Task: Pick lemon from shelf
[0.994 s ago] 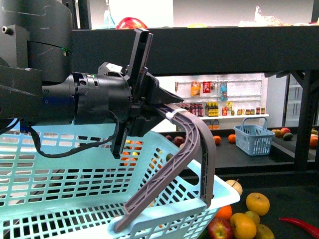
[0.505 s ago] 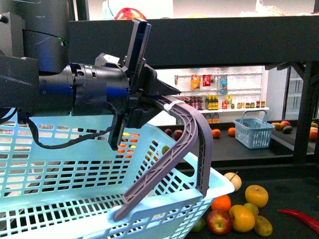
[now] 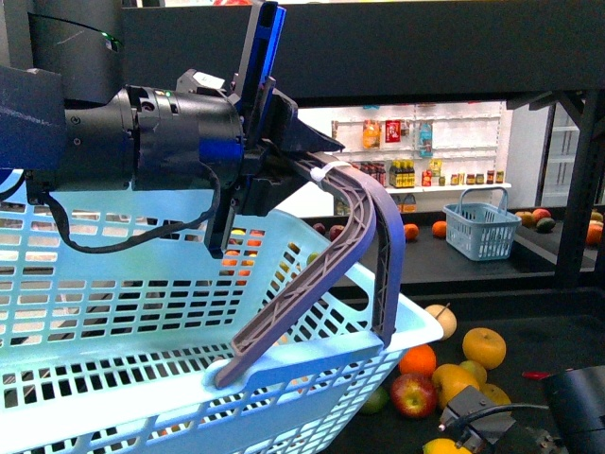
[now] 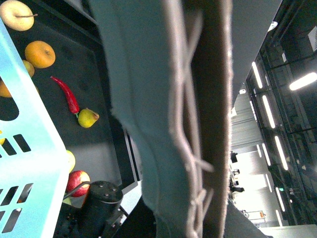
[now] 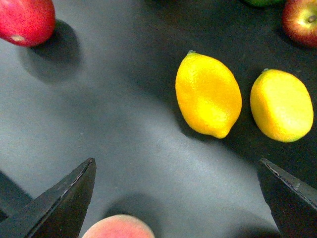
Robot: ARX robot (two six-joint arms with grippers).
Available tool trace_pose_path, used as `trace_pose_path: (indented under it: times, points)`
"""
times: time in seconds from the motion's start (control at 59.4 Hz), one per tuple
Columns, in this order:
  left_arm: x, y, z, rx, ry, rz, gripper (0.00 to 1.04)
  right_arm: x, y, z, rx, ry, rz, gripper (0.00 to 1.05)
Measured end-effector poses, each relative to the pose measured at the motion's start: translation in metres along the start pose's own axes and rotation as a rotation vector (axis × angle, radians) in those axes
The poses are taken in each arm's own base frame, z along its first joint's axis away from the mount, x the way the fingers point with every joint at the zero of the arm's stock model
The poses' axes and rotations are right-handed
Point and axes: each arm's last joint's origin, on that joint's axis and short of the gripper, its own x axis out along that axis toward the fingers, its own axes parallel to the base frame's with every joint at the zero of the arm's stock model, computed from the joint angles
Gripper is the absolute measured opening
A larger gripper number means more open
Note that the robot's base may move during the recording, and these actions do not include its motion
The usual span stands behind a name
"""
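The lemon (image 5: 208, 94) is laid on its side on the black deck of the shelf (image 5: 99, 114). A second lemon (image 5: 281, 105) is seen just beside it, with a narrow gap kept between the two. A red apple (image 5: 26, 21) is placed well apart from the lemon. Another apple (image 5: 300, 21) is found near the second lemon and is cut off by the picture's edge. A peach (image 5: 119, 227), shown only in part, is set apart from the lemon, close to one dark finger (image 5: 64, 198).

The right end effector (image 5: 176, 166) is held above the deck with its fingers spread wide and nothing gripped. The lemon is positioned beyond the fingertips, not between them.

In the front view the lemon cannot be picked out with certainty among the fruit (image 3: 484, 347) gathered on the lower deck. There the left end effector (image 3: 302, 161) is pressed together on the grey-purple handle (image 3: 369, 236) of a pale blue basket (image 3: 142, 359). The basket is held raised in front of the shelf's thick dark tier (image 3: 425, 47).
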Motion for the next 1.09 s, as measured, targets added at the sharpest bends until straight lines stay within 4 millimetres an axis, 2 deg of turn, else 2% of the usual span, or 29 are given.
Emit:
trace_pose_path:
  times: [0.354, 0.589, 0.758, 1.095]
  points:
    - [0.0, 0.0, 0.0, 0.0, 0.0, 0.0, 0.09, 0.06, -0.009, -0.007, -0.145, 0.034, -0.041, 0.97]
    - [0.0, 0.0, 0.0, 0.0, 0.0, 0.0, 0.09, 0.091, -0.01, 0.001, -0.201, 0.029, -0.019, 0.97]
    - [0.0, 0.0, 0.0, 0.0, 0.0, 0.0, 0.09, 0.104, -0.014, 0.003, -0.224, 0.021, -0.034, 0.97]
    - [0.0, 0.0, 0.0, 0.0, 0.0, 0.0, 0.09, 0.122, -0.015, -0.005, -0.235, 0.029, -0.038, 0.97]
